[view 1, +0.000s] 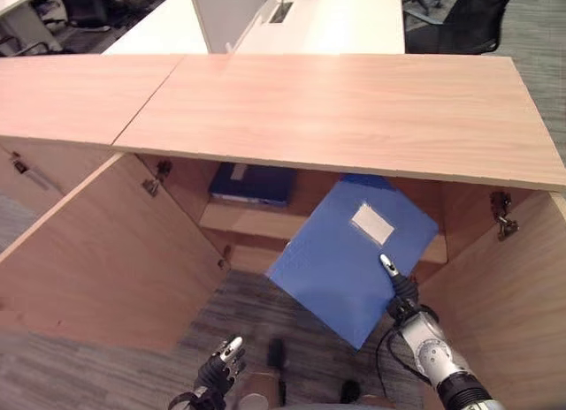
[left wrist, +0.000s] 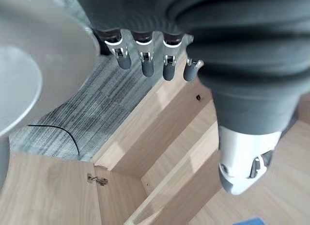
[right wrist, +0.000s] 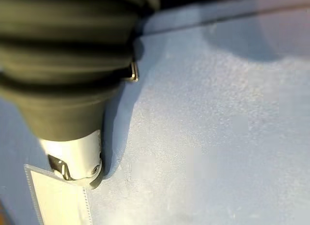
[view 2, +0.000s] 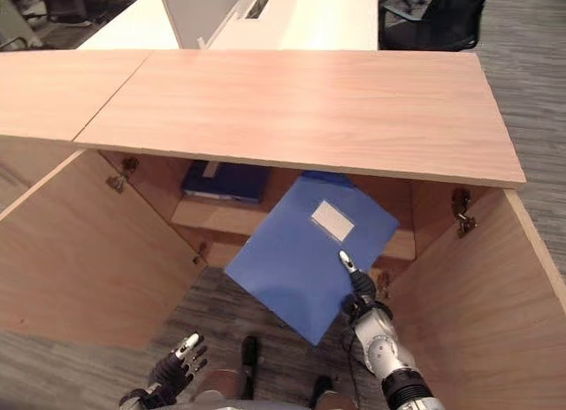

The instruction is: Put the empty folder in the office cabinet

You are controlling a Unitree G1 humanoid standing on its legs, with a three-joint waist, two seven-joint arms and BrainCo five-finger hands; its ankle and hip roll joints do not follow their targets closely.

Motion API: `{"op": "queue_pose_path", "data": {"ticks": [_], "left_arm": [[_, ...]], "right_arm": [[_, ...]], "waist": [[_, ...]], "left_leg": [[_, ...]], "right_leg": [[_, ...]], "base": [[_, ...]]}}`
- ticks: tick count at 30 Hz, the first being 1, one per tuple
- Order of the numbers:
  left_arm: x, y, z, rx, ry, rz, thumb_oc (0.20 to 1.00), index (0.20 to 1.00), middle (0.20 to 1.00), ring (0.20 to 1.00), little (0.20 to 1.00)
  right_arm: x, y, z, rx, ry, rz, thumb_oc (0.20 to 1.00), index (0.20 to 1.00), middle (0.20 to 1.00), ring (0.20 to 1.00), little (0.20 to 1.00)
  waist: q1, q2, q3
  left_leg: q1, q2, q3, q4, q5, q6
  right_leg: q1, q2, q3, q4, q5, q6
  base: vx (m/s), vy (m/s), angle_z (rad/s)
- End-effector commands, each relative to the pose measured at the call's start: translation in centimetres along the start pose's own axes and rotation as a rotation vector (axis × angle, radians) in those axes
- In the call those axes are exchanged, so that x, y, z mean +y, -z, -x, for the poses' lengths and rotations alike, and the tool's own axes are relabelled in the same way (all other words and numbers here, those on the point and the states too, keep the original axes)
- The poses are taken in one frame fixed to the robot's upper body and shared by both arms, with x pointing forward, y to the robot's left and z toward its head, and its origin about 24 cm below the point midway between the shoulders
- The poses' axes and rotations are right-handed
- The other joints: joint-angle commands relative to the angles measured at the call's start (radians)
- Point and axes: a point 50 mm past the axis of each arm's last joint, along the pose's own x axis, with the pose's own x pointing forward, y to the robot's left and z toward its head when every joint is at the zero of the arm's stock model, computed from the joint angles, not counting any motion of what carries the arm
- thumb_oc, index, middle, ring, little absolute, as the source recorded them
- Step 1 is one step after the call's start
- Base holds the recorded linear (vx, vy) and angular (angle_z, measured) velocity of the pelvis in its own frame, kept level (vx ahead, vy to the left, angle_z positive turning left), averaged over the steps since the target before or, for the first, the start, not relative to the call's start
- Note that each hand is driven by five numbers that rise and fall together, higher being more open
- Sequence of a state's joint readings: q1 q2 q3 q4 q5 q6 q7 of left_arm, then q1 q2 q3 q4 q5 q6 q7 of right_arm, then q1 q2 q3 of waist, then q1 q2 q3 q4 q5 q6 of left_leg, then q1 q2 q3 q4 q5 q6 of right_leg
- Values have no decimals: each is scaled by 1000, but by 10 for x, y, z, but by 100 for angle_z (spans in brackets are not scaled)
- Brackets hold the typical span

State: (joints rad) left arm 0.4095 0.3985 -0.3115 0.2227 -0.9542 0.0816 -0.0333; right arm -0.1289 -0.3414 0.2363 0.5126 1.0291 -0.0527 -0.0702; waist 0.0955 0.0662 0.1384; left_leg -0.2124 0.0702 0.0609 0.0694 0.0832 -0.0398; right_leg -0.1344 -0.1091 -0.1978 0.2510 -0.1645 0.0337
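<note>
Blue plastic, the folder (view 1: 349, 255) is being carried by the right hand (view 1: 400, 291) in front of the open cabinet (view 1: 354, 110); the thumb is lying along the folder's face just below the clear label pocket (view 1: 372, 223), and the right wrist view is showing that thumb pressing flat on the blue surface; the fingers are hidden behind the sheet, so whether they are curling round it cannot be told.

The folder is hanging tilted, one corner pointing down toward the carpet and its far corner reaching up under the cabinet top, at the mouth of the opening; its long axis is running diagonally from lower left to upper right, not parallel with the shelf (view 1: 256, 223). The shelf is lying beyond and slightly left of the hand; a dark blue binder (view 1: 252, 182) is already occupying its left part. In my judgement, the coming move is calling for levelling the folder and pushing it forward onto the shelf.

The left hand (view 1: 221, 368) is hanging low near the floor, fingers loosely extended, holding nothing, well apart from the folder; the right hand is the nearer one.
</note>
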Motion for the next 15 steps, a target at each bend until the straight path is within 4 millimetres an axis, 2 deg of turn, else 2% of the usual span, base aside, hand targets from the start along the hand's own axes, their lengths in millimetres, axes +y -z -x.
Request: {"op": "queue_pose_path", "data": {"ticks": [1,2,4,6,7,8,9,15], "left_arm": [[-5,-22,5,-60,50,-91,1000,1000,1000,1000,1000],[-5,-22,5,-61,51,-91,1000,1000,1000,1000,1000],[-8,-34,3,-98,63,-116,1000,1000,1000,1000,1000],[-9,-39,4,-109,72,-136,1000,1000,1000,1000,1000],[-11,-42,3,-117,86,-151,1000,1000,1000,1000,1000],[-12,-42,3,-118,87,-151,1000,1000,1000,1000,1000],[-13,-43,3,-121,94,-154,1000,1000,1000,1000,1000],[-23,-56,2,-148,152,-187,1000,1000,1000,1000,1000]], "right_arm": [[65,-43,-21,-151,-192,42,200,200,200,200,200],[66,-43,-21,-152,-193,42,200,200,200,200,200],[94,-73,-29,-238,-240,92,200,200,200,200,200],[103,-94,-31,-297,-254,117,200,200,200,200,200],[112,-120,-29,-374,-274,123,200,200,200,200,200],[112,-121,-29,-374,-274,123,200,200,200,200,200],[117,-132,-27,-408,-286,122,200,200,200,200,200],[140,-209,-18,-612,-300,114,200,200,200,200,200]], "waist": [[28,-17,62],[29,-17,61],[37,-13,96],[38,-16,107],[38,-16,116],[39,-16,114],[38,-17,117],[45,-18,126]], "left_leg": [[-137,2,-8,149,-86,-2],[-141,2,-7,153,-88,-1],[-274,0,21,264,-127,29],[-338,4,29,327,-149,41],[-400,7,32,390,-169,48],[-404,8,32,394,-170,48],[-424,8,33,411,-177,50],[-573,21,38,562,-232,66]], "right_leg": [[-36,-56,-11,-4,35,46],[-41,-56,-10,-1,33,46],[-210,-63,34,109,32,40],[-276,-68,48,156,24,36],[-340,-71,61,204,10,29],[-344,-71,62,207,8,29],[-365,-72,65,221,4,26],[-527,-79,89,353,-35,8]], "base": [[-190,111,-23],[-294,139,-7],[-249,144,-8],[-128,86,-30],[-66,43,-36],[-51,38,-21],[-28,25,-16],[-37,21,-13]]}}
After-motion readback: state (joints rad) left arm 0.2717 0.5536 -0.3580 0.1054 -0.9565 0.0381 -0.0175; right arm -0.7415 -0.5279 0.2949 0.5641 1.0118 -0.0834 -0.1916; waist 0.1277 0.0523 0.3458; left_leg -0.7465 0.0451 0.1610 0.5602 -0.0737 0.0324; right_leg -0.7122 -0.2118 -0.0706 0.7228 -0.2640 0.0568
